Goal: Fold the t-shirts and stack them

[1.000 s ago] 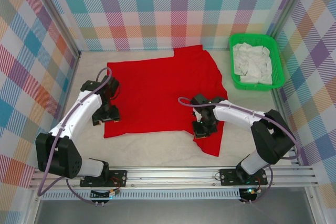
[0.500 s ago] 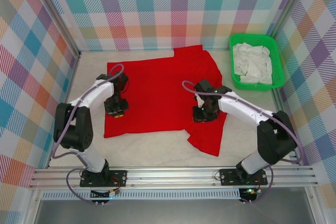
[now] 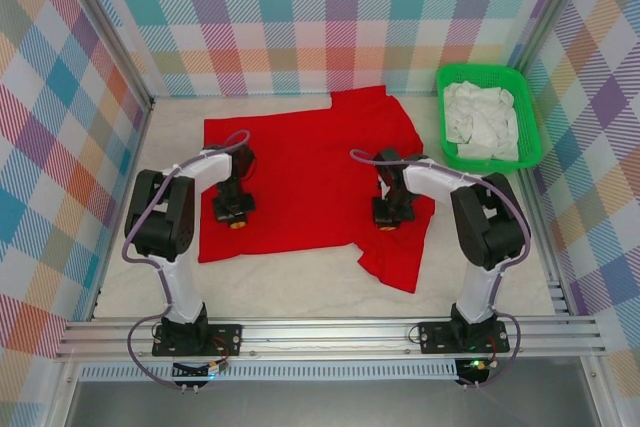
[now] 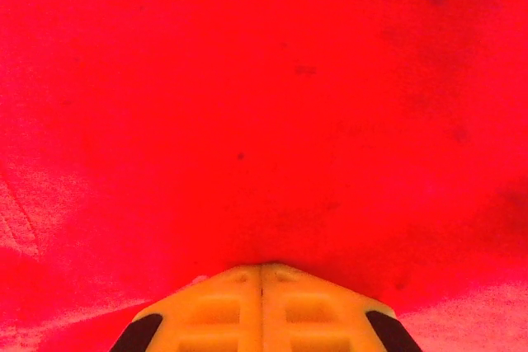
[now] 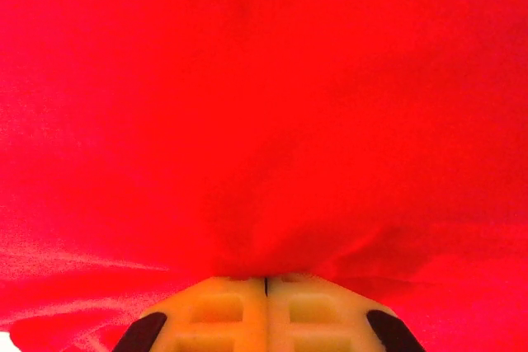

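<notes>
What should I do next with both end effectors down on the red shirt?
Probably raise both together a little. The left end effector and right end effector are each shut with red t-shirt cloth bunched at their tips, so an even lift should start the fold without skewing it.

The red t-shirt (image 4: 264,105) hides the tips of both jaws.

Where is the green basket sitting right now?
In the top external view, the green basket sits at the far right corner of the table, just right of the red t-shirt, with white cloths inside.
</notes>
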Robot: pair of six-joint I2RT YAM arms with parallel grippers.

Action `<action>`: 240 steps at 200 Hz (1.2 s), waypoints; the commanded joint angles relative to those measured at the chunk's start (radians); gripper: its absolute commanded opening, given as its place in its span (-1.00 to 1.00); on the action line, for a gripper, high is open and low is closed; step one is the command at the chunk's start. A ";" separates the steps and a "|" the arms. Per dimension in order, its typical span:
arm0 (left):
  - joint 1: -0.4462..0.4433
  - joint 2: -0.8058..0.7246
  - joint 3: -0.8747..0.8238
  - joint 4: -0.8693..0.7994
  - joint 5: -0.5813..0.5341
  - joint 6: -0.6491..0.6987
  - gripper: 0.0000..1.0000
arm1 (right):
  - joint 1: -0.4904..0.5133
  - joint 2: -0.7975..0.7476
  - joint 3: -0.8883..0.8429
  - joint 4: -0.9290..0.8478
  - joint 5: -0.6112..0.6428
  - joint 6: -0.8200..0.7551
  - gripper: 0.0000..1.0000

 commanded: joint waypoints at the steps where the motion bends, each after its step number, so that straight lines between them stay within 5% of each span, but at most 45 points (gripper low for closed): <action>1: 0.008 0.108 0.022 0.026 -0.119 -0.006 -0.92 | -0.052 0.061 0.047 0.006 0.047 -0.027 -1.00; 77: 0.033 0.221 0.293 0.021 -0.286 0.079 -1.00 | -0.114 0.206 0.296 -0.046 0.041 -0.071 -1.00; 151: 0.009 -0.001 0.257 0.118 -0.217 0.110 -1.00 | -0.119 0.150 0.353 -0.083 -0.005 -0.109 -1.00; 181: 0.003 -0.106 0.293 0.108 -0.207 0.112 -0.71 | -0.118 0.125 0.463 -0.152 -0.045 -0.153 -0.99; 240: 0.019 0.040 0.491 0.097 -0.218 0.133 -0.67 | -0.179 0.307 0.838 -0.214 -0.085 -0.177 -1.00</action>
